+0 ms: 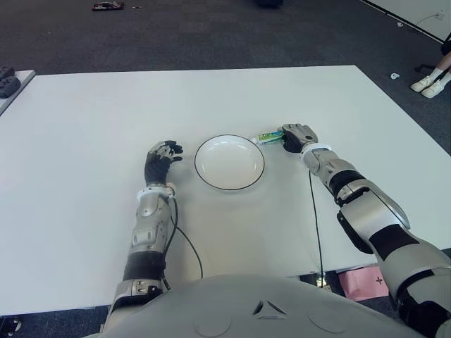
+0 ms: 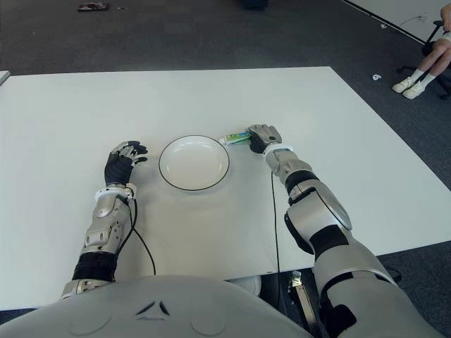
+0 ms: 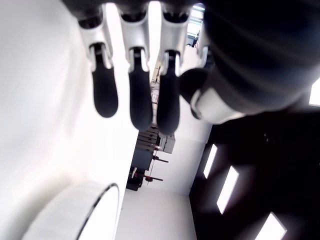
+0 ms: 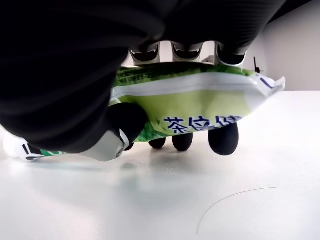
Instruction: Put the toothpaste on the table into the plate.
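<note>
1. Left hand (image 1: 162, 159): black palm, silver-grey finger segments, dark rounded fingertips (image 3: 141, 107).
2. Right hand (image 1: 299, 137): same black-and-silver build.
3. Forearms: silver shells, black joints, white wrist rings.
4. Thin black cables (image 1: 187, 246) trail from both wrists.
5. Grey torso shell (image 1: 261, 310) with small chevron mark.

Your right hand (image 1: 299, 136) is stretched forward with the forearm angled inward, its fingers (image 4: 223, 139) curled down and under and the thumb pressed in from the near side, closed in a grasp. Your left hand (image 1: 161, 158) sits forward of its wrist with the forearm running almost straight out from the body; its fingers (image 3: 140, 102) are side by side and half curled, thumb alongside, gripping nothing. Your right elbow is out over the table, away from your torso.
</note>
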You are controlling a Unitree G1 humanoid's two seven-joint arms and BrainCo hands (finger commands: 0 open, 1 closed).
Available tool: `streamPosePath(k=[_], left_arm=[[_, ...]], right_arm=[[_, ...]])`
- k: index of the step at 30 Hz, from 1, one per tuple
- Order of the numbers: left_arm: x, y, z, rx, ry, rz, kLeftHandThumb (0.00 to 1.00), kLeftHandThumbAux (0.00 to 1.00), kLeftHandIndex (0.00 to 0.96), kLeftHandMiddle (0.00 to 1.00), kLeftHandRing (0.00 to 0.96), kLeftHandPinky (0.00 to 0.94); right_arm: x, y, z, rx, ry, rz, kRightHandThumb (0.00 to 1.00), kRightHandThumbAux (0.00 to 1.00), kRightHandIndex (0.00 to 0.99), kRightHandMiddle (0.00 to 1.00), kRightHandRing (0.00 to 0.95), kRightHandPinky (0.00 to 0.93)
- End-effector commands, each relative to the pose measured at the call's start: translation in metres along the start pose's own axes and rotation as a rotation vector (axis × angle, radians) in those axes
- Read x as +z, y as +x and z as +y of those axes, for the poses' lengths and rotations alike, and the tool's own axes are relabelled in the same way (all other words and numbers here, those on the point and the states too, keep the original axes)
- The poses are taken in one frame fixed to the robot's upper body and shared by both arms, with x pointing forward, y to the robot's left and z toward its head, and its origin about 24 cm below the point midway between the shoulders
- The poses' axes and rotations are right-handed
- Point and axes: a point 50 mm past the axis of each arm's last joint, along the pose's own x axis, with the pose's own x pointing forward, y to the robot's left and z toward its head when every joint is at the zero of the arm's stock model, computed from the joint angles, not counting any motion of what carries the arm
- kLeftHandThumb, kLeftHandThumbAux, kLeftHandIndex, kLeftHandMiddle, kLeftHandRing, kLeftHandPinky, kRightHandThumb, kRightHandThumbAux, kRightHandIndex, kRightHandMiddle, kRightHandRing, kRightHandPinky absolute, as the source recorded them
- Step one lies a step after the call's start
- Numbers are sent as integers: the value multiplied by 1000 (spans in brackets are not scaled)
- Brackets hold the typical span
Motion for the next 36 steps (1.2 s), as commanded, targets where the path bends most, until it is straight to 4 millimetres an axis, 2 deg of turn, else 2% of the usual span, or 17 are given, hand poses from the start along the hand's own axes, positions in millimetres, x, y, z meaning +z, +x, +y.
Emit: streamPosePath(k=[1,17,24,36], left_arm=[[-33,-12,7,59,1,180,713,718,432,479,458,459],[-34,-11,7,60,-26,174,714,718,431,473,459,452],[-34,-12,7,64,-28,171,714,718,431,472,447,445],[-34,-10,7,58,-15,173,713,718,432,479,472,466]], right_arm=[[-3,-12,34,112,32,36,846,680,408,578,815,824],[-2,-14,29,-39,168,51,843,682,407,565,823,790],[-1,-14,20,-154,302,34,842,683,403,552,824,786],[13,-14,6,-339,504,-42,842,684,401,551,849,847]])
